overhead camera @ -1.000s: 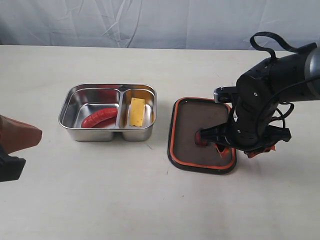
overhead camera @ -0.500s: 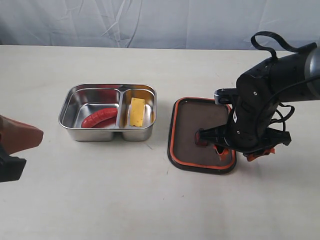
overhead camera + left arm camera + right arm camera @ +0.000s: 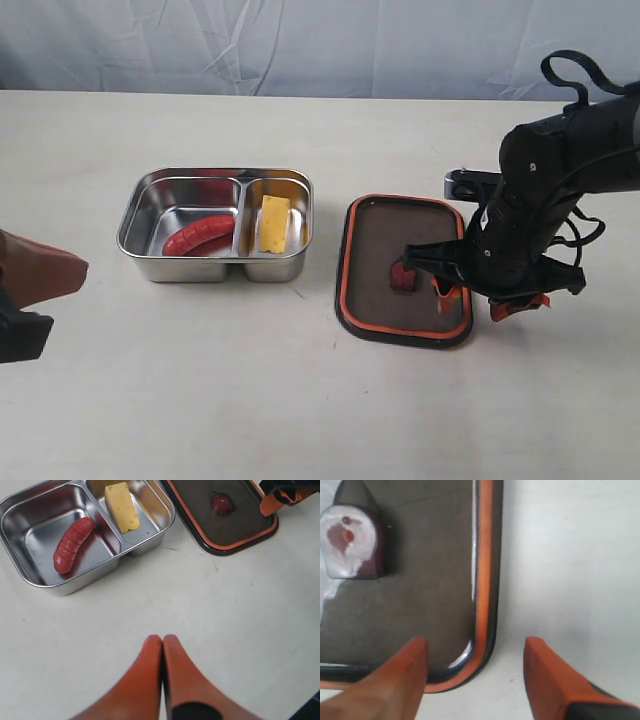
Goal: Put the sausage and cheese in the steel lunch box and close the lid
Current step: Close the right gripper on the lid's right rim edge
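Right arm is over the lid, and the right jaws still stand part open, straddling its orange rim at a corner, lined up for a grab. Sausage and cheese already sit in the steel lunch box alongside, while the left jaws rest pressed together, idle

One sausage, one cheese, one box, one lid.

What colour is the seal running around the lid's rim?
Orange. The seal rings the dark brown lid; clearest in the right wrist view.
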Controlling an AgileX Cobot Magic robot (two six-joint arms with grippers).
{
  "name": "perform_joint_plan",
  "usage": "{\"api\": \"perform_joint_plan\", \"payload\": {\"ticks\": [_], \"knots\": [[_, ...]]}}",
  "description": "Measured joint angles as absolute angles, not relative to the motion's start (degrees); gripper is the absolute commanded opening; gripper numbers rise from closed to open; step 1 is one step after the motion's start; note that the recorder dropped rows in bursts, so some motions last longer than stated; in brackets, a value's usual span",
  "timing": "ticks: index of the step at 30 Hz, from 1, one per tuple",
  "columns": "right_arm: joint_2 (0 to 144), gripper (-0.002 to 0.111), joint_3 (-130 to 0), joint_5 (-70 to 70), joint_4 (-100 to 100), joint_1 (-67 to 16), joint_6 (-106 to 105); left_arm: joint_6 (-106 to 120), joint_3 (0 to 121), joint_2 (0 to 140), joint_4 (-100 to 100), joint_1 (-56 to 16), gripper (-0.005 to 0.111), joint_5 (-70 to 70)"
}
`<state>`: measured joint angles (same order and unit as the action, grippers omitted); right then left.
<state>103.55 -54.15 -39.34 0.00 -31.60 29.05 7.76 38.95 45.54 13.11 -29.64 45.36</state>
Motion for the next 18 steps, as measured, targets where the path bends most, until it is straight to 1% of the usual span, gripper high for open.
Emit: {"api": "perform_joint_plan", "payload": {"ticks": [18], "knots": [[105.6, 0.055, -54.2, -39.3, 0.6, -31.6, 28.7, 7.8, 39.0, 45.5, 13.2, -29.6, 0.000, 44.4]]}}
